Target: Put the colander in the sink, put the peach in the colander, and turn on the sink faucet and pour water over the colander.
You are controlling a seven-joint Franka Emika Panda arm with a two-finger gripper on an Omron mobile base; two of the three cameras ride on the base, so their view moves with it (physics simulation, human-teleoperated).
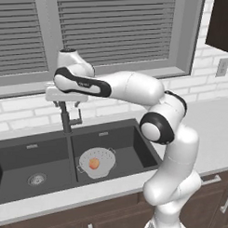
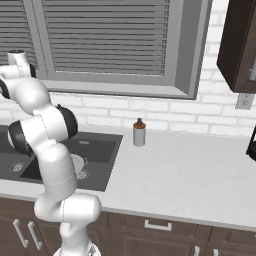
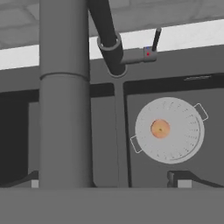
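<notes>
The light grey colander sits in the right basin of the dark sink, with the orange-red peach inside it. In the hand view the colander and peach lie below, in the right basin of the sink. The dark sink faucet rises behind the centre divider. My gripper hovers open just over its top. In the hand view the spout passes between my fingertips, near the left one, and the small lever sticks out from the faucet base.
A soap dispenser bottle stands on the light counter right of the sink. A window with blinds and a brick wall back the sink. Dark cabinets hang at the upper right.
</notes>
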